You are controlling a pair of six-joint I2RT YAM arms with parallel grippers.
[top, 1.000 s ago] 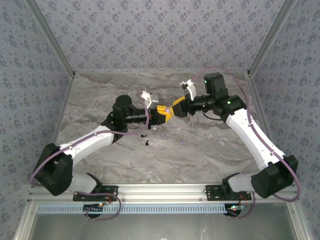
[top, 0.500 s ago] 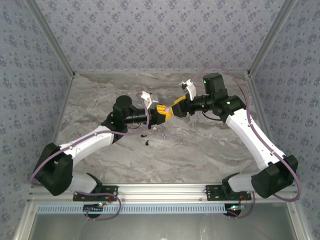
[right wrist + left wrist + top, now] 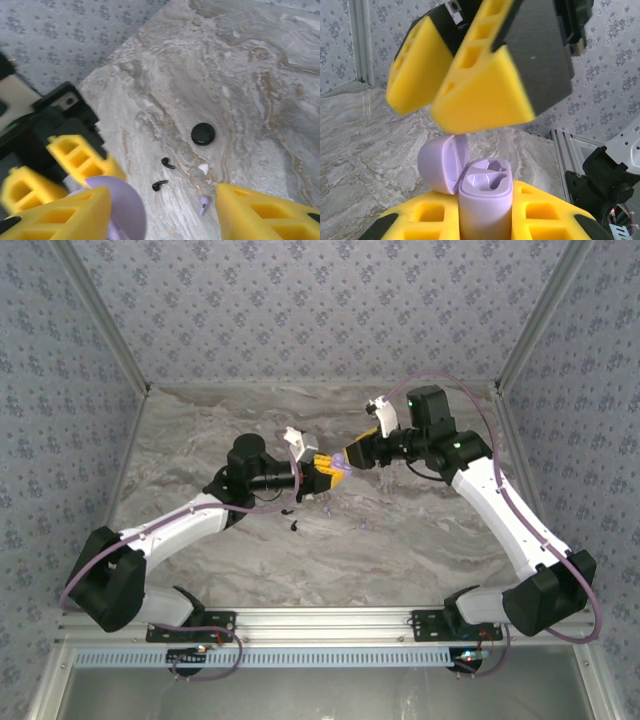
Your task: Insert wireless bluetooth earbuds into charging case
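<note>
The left pincer (image 3: 485,227) is closed on an upright lilac plastic case (image 3: 485,197) whose hinged lid is open. The right pincer (image 3: 162,207) stands with its jaws apart just above that lid. The small black round puck-like charging case (image 3: 203,134) lies on the grey marbled counter (image 3: 260,75), well below the right pincer and ahead of its finger gap. Two tiny black curved earbuds (image 3: 167,163) lie between puck and pincer, near the puck, touching neither.

Both arms reach inward, tips nearly meeting. The left end effector (image 3: 322,464) clamps a lilac case (image 3: 485,197); the right end effector (image 3: 360,445) has its jaws apart.
</note>
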